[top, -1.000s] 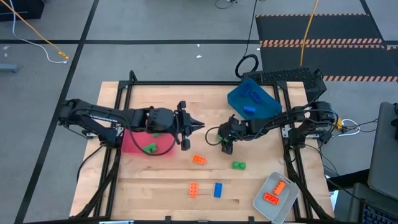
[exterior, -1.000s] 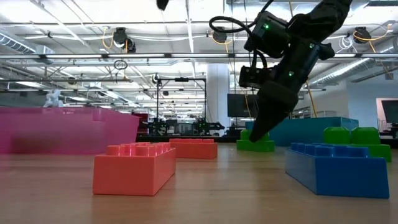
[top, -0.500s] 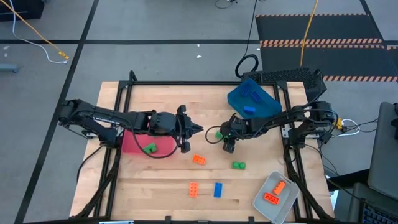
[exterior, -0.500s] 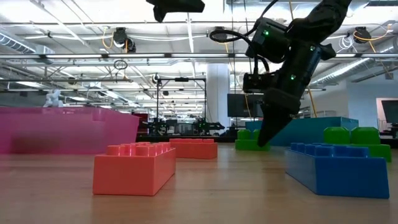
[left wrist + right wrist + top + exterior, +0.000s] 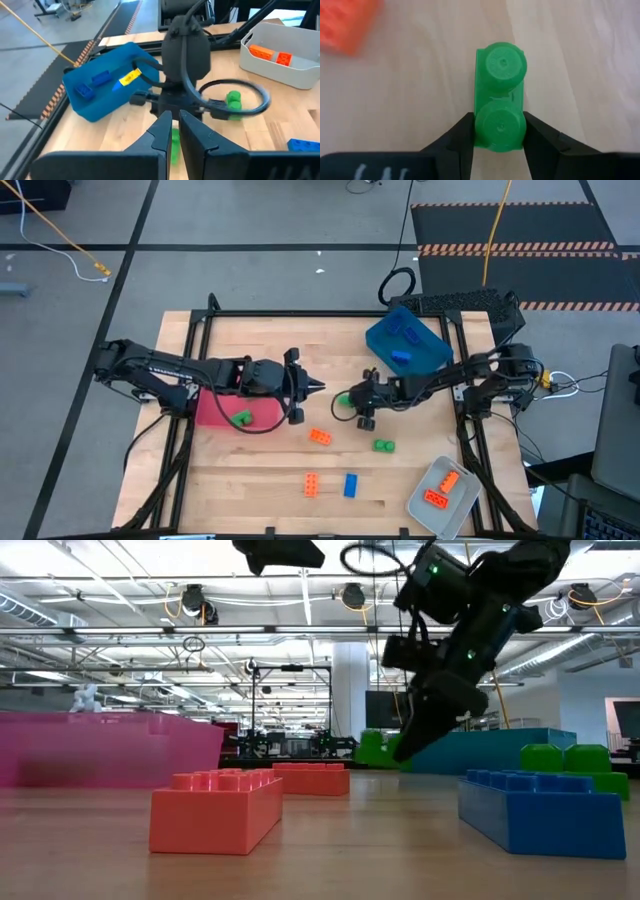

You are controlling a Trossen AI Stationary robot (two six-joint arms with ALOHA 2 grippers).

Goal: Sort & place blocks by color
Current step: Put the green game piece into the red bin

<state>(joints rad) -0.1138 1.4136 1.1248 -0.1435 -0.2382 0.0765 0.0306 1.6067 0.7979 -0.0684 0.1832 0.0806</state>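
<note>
My right gripper is near the table's middle, shut on a green two-stud brick. The brick also shows in the high view and the low view. My left gripper is shut and empty, just left of the brick and pointing at it, above the table. Loose on the table lie an orange brick, a green brick, another orange brick and a blue brick. My right gripper pinches the green brick's two long sides at its near stud between its two fingers. The fingers slant down from the table's right. The brick sticks out past the fingertips, studs toward the wrist camera, lifted a little clear of the table.
A red tray holding a green brick lies under my left arm. A blue tray with blue bricks stands at the far right. A grey tray with orange bricks stands at the near right corner.
My right gripper has lifted the green brick off the table. My left gripper has come into the top of the low view.
</note>
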